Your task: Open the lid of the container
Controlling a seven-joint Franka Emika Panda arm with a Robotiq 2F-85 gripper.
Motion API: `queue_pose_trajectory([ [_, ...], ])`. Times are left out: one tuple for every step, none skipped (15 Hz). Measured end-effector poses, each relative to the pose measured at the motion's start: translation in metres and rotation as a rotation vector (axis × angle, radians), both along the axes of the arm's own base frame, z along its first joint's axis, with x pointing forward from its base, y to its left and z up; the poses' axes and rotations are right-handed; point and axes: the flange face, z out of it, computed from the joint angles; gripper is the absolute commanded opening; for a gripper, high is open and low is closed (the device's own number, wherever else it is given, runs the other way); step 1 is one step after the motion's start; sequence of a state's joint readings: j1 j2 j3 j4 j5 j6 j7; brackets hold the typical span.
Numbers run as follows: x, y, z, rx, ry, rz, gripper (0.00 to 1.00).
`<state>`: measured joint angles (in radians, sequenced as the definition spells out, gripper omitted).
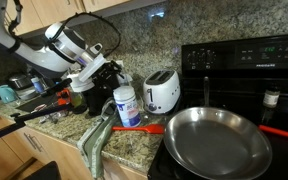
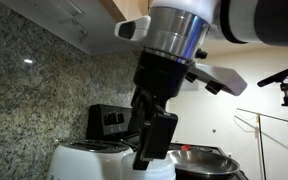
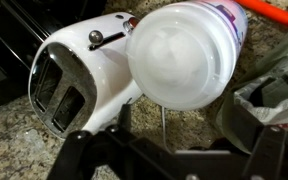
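White arm (image 1: 56,48) bent and reaching downward in an exterior view, wrist (image 2: 174,38) angled steeply, black gripper (image 1: 105,79) pointing down, fingers (image 3: 79,152) spread wide apart in the wrist view, nothing clasped between them

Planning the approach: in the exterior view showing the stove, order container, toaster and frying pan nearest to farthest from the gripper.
1. Container, just beside the gripper.
2. Toaster, just beyond the container.
3. Frying pan, on the stove, farthest.
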<state>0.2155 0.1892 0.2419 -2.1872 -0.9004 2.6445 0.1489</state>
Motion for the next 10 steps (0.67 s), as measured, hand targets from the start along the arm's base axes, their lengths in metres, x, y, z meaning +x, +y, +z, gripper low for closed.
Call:
queue_pose_trajectory([
  [0.0034,-0.0004,0.0009,0.003,-0.004,-0.007,1.0],
  [0.0065,-0.001,0.0023,0.009,-0.009,-0.018,1.0],
  [0.0086,-0.0014,0.0035,0.01,-0.011,-0.024,1.0],
  [0.0097,-0.0018,0.0044,0.009,-0.012,-0.027,1.0],
  [0.0101,-0.0023,0.0043,0.006,-0.009,-0.035,1.0],
  [0.01,-0.0031,0.0034,0.002,-0.002,-0.046,1.0],
  [0.0097,-0.0039,0.0023,-0.006,0.004,-0.055,1.0],
  [0.0094,-0.0051,0.0008,-0.017,0.012,-0.066,1.0],
  [0.0089,-0.0064,-0.0007,-0.03,0.02,-0.077,1.0],
  [0.0085,-0.0076,-0.002,-0.042,0.027,-0.086,1.0],
])
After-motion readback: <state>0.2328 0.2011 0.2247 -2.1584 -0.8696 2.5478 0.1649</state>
